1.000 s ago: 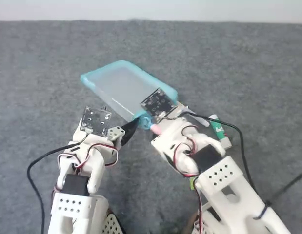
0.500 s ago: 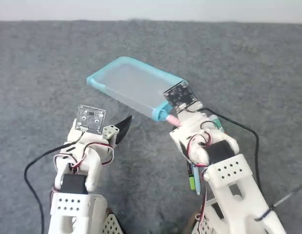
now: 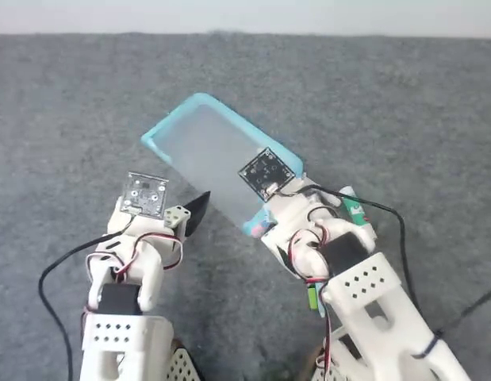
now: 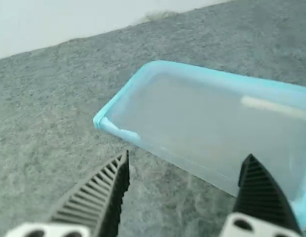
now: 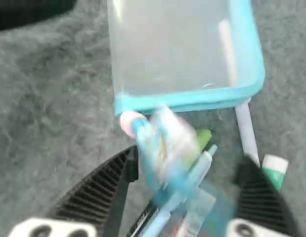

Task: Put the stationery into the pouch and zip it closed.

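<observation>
Now my left claw [image 4: 187, 160] hangs released, near the long side of the blue pouch [image 3: 201, 147], which lies flat on the grey mat [image 3: 404, 95]. My right claw [image 5: 190, 163] is spread wide at the pouch's short end. The pouch's blurred zip pull hangs between its fingers, just beside the pouch edge.

The counter [image 3: 404, 95] has a grey, felt-like surface that runs back to a pale wall [image 3: 245, 14]. A translucent pouch [image 3: 205, 151] with turquoise edging lies flat on it near the middle. It is set at a slant, one short end toward the far left and the other toward the near right. By that near end a white pen [image 5: 245, 127] lies on the grey, its tip at the pouch's edge. A green-capped marker [image 5: 273, 169] sits just beside the pen. A green pen [image 3: 312, 299] lies closer to the near edge, mostly hidden.
</observation>
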